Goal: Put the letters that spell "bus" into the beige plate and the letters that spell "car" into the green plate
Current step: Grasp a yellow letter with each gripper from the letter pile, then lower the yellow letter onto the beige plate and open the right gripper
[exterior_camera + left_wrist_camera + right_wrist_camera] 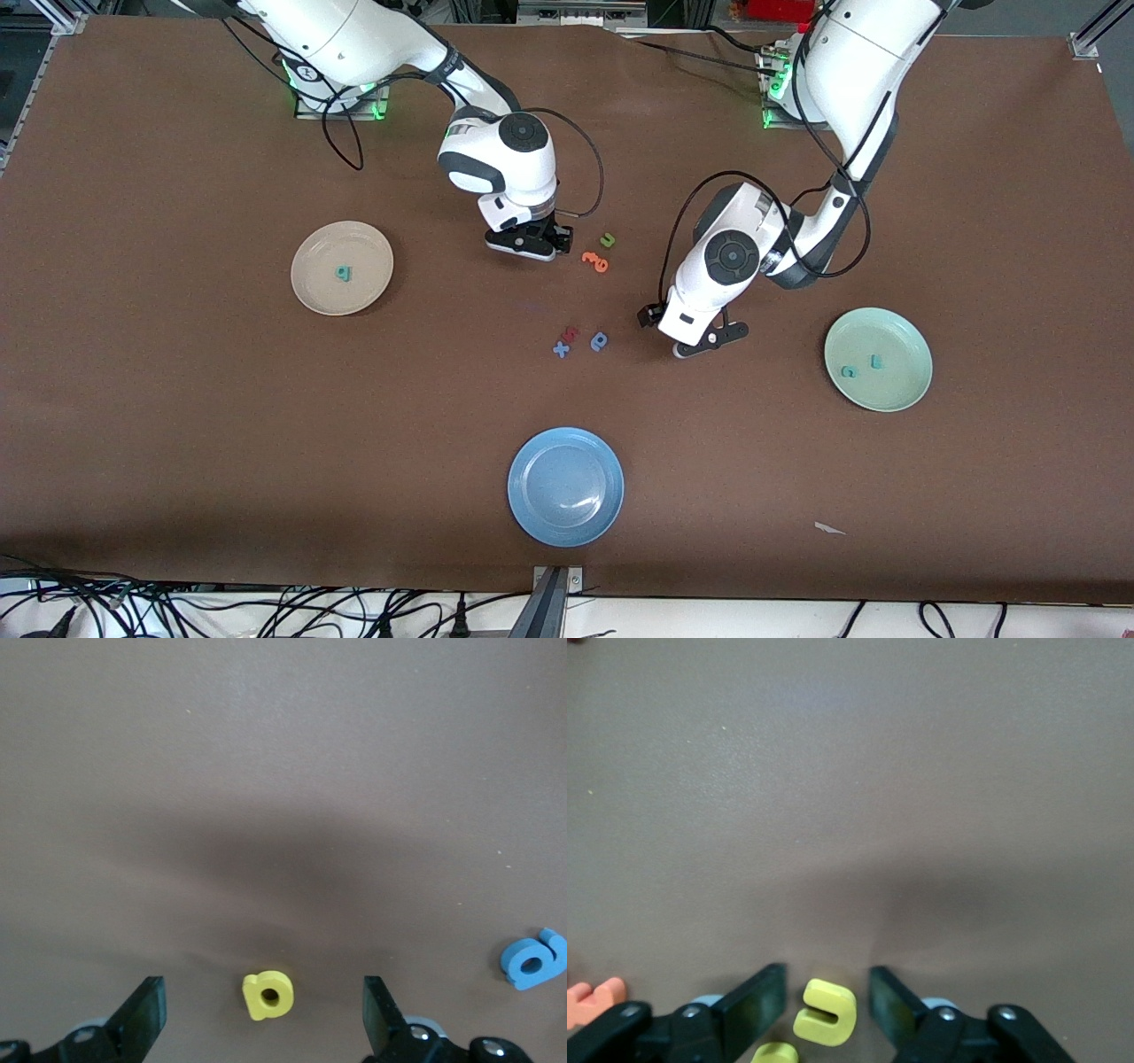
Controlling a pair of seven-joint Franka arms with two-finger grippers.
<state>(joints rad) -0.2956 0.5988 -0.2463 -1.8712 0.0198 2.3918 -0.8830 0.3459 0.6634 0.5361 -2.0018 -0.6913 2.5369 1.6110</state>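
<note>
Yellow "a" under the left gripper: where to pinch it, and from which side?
Come straight down from above. The yellow "a" lies flat on the table, between the open fingers of the left gripper. Pinch its outer side edges, across the rounded body; the centre hole looks too small to use.

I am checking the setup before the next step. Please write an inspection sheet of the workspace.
Surface: brown table, small pale scrap near front edge.
Job's things: beige plate holds teal b; green plate holds two teal letters; yellow a; yellow u.
Clutter: blue plate, orange, green, blue letters.
Grippers: left gripper open around yellow a; right gripper closing around yellow u.
Cables: on arms, front edge.
Surroundings: red object and metal frame parts behind table, metal post at front.
</note>
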